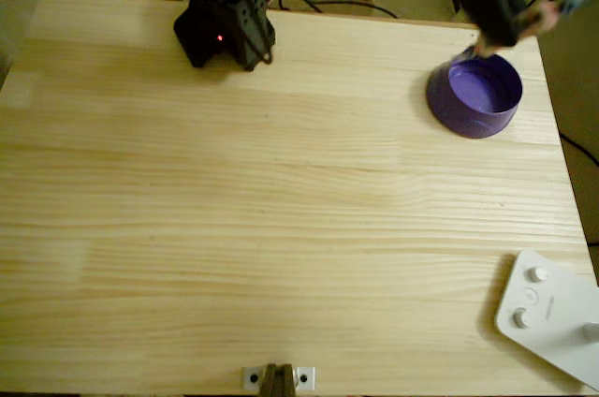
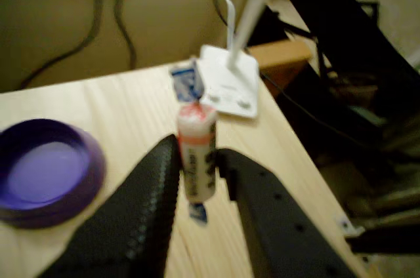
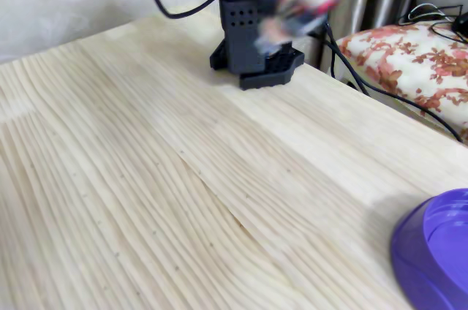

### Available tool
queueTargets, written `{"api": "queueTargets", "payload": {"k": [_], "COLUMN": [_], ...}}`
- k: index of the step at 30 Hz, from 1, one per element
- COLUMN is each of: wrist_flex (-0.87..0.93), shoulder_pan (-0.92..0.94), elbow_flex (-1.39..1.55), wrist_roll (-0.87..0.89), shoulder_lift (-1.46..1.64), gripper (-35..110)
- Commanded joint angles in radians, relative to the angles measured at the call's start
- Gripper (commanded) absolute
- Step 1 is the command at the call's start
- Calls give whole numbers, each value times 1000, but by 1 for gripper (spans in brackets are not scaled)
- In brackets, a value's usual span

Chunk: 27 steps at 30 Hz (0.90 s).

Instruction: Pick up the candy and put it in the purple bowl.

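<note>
In the wrist view the candy (image 2: 195, 135) stands upright between two black fingers, white with an orange-pink top and blue-white wrapper ends above and below. My gripper (image 2: 197, 153) is shut on it and held above the wooden table. The purple bowl (image 2: 92, 160) lies empty to the lower left of the fingers. In the overhead view the gripper (image 1: 489, 41) hangs over the far rim of the purple bowl (image 1: 459, 116) at the table's back right. The fixed view catches part of the bowl (image 3: 435, 251) at the lower right.
A white flat device with knobs (image 1: 552, 317) lies at the front right corner and is seen ahead of the fingers (image 2: 226, 84). The arm's black base (image 1: 225, 27) stands at the back edge. A floral cushion (image 3: 409, 54) and cables lie beyond the table.
</note>
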Motion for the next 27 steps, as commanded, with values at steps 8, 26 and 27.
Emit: {"api": "queueTargets", "payload": {"k": [8,26,27], "wrist_flex": [20,270,293], "shoulder_pan": [-190,-339,-342], "elbow_flex": [-141,-742,-773], "wrist_roll": [-54,-55,-55], "shoulder_lift": [-152,-854,-887], "gripper": [2,1,1]}}
